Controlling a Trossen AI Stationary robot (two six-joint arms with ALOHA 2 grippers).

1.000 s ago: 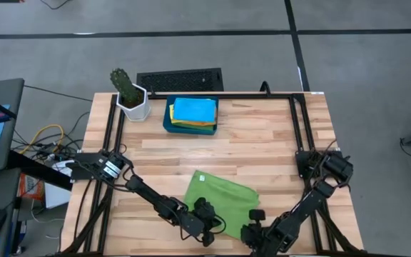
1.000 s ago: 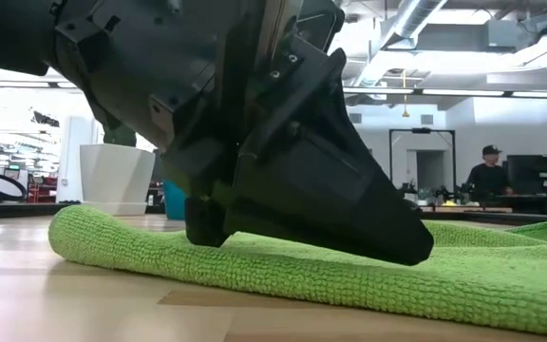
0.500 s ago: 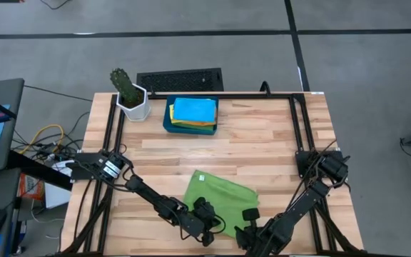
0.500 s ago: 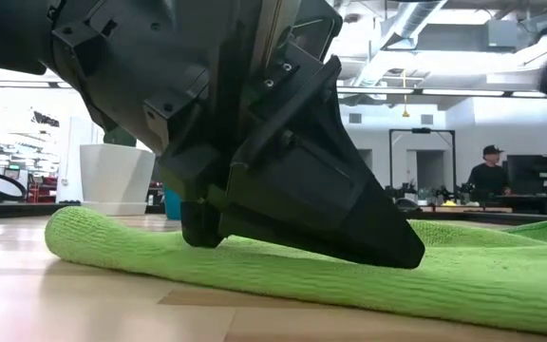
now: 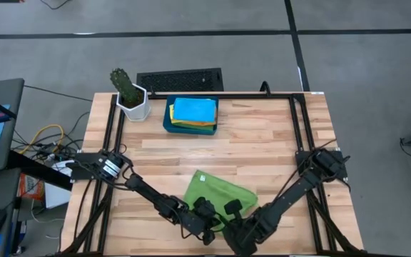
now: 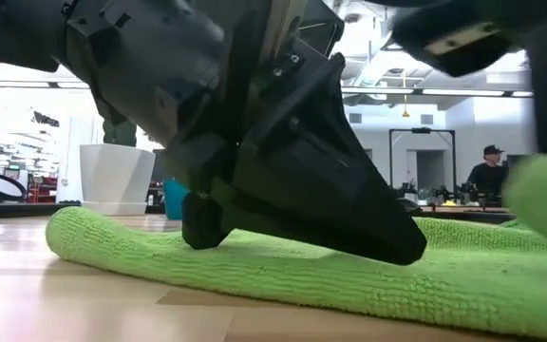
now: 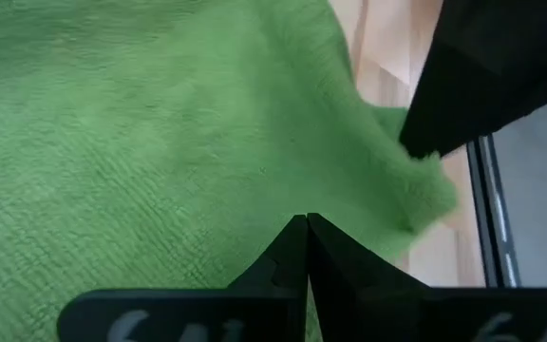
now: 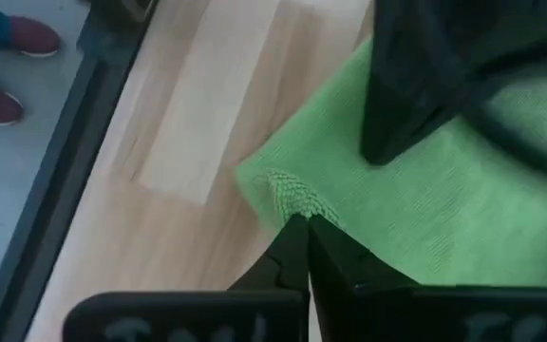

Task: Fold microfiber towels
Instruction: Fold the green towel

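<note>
Right end effector point(image 5: 232, 211) shifted leftward, dragging pinched towel corner over green towel point(image 5: 216, 194) on worktop point(image 5: 262, 135) near edge. Left end effector point(image 5: 200, 207) closed, pinning cloth. Advice: draw corner square onto opposite edge, keep pin firm, avoid bunching.

Overhead, table-level and wrist views all share the green towel point(image 5: 216, 198).

Lime-green towel point(image 5: 220, 193), sky-blue towel point(image 5: 194, 109) atop yellow and orange, dark teal tray point(image 5: 167, 123), pale wood table point(image 5: 262, 135)
</note>
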